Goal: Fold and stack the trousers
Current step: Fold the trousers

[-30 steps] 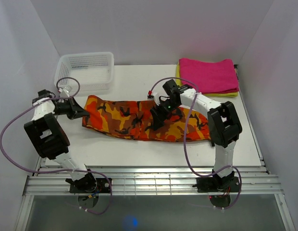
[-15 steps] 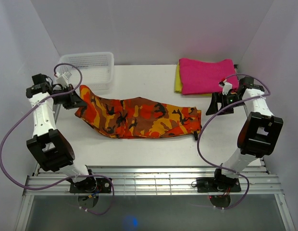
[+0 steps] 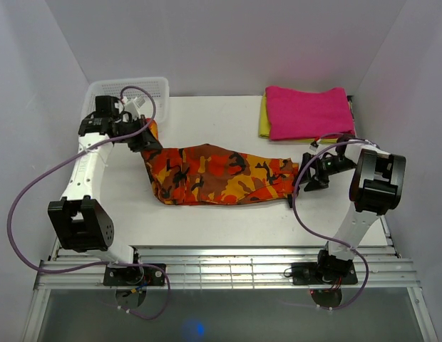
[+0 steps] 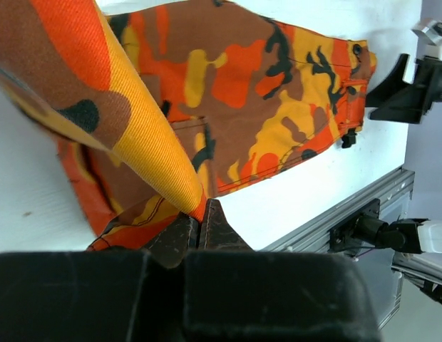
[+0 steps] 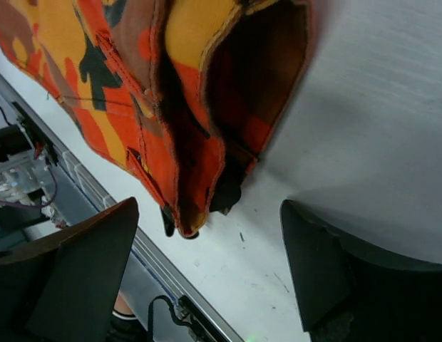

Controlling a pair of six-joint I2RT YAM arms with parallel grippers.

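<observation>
From above, you see the trousers (image 3: 221,173) lying long across the middle of the table (image 3: 207,217). Their left end is pulled up off the table. Your left claw (image 3: 145,137) is at that lifted end, close to the white basket (image 3: 132,89). The top view does not show the pinch.

The left wrist camera does. There the two fingers (image 4: 215,226) are pressed together on a thin edge of the cloth. The cloth runs away from them in a tight, stretched ridge.

The top view puts your right claw (image 3: 312,174) low on the table, just beside the right end of the trousers. The right wrist camera shows more. Its fingers (image 5: 85,271) stand far apart and hold nothing. The open end of the trousers lies in front of them, dark inside, and no finger touches it.

Only the top view shows the pink cloth (image 3: 309,110). It lies folded on the yellow cloth (image 3: 264,120) in the far right corner.

Your left arm reaches far out over the table and turns right at the wrist. Your right arm bends at a big elbow, and its claw points left at the trousers.
</observation>
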